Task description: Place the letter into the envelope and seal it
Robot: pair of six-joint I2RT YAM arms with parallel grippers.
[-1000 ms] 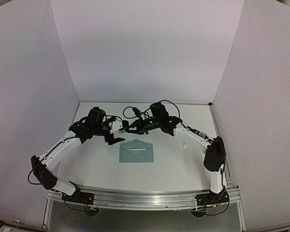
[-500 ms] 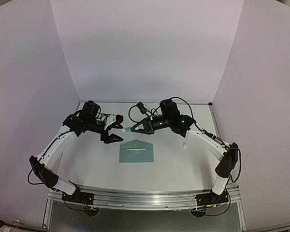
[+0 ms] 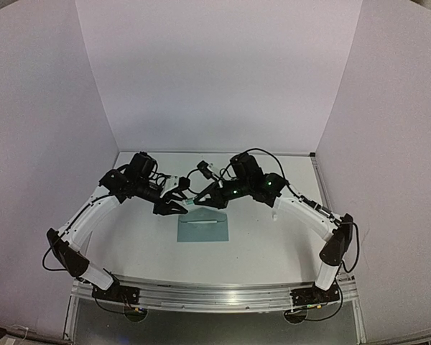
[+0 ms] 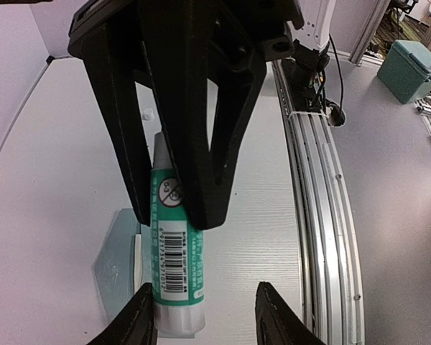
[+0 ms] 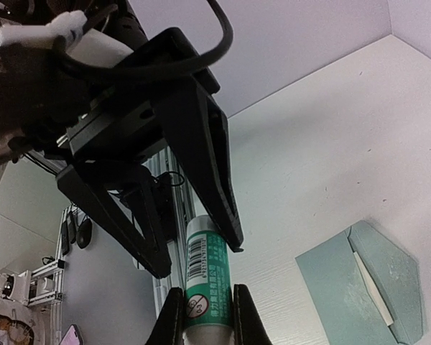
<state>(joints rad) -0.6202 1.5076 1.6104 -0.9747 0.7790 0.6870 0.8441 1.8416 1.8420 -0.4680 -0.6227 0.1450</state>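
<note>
Both arms meet in the air just above the far edge of the envelope (image 3: 203, 231), which lies flat on the worktop (image 3: 273, 248) with its flap (image 3: 205, 215) folded open. The right tool (image 5: 207, 310) is clamped on the body of a green-and-white glue stick (image 5: 205, 269), with a finger pressed against each side. The left tool (image 4: 205, 302) faces it nose to nose with its fingers spread wide. The free end of the glue stick reaches in between them, close against one finger and well clear of the other, so nothing is gripped on that side. The letter does not show as a tan sheet anywhere on the worktop. A pale strip (image 5: 370, 287) at the mouth of the envelope may be its edge (too narrow to tell), which suggests it is already inside. Step in hand, as judged: preparation for sealing, with the glue stick offered across for uncapping or hand-over; which end carries the cap cannot be made out. The next move calls for the left tool to centre on the free end and close squarely on it. A straight pull along the glue stick's axis would follow while the right tool holds firm; an off-centre grasp would likely skew it. Gluing and folding the flap are not yet done.
</note>
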